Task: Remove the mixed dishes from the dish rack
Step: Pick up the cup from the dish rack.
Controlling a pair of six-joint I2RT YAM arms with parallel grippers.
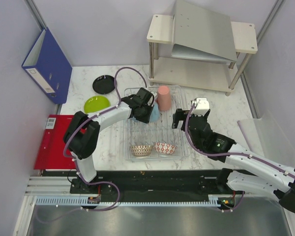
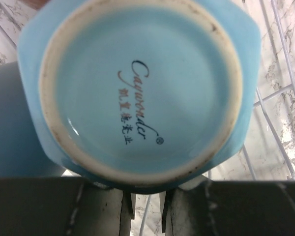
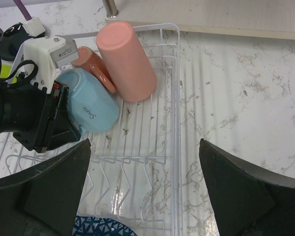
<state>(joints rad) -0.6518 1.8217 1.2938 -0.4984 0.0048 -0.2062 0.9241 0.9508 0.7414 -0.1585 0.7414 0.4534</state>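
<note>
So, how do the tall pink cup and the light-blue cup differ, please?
The pink cup is taller and plain; the light-blue cup is squatter, with lettering on its side. The left gripper is against the light-blue cup; no gripper touches the pink cup. Both sit in the dish rack.

Just ahead of my left claw [image 2: 147, 206], the light-blue cup [image 2: 142, 93] has "Caywonder" in script on its base, with Chinese characters and ® beneath. Its side seems to read "Simple".
</note>
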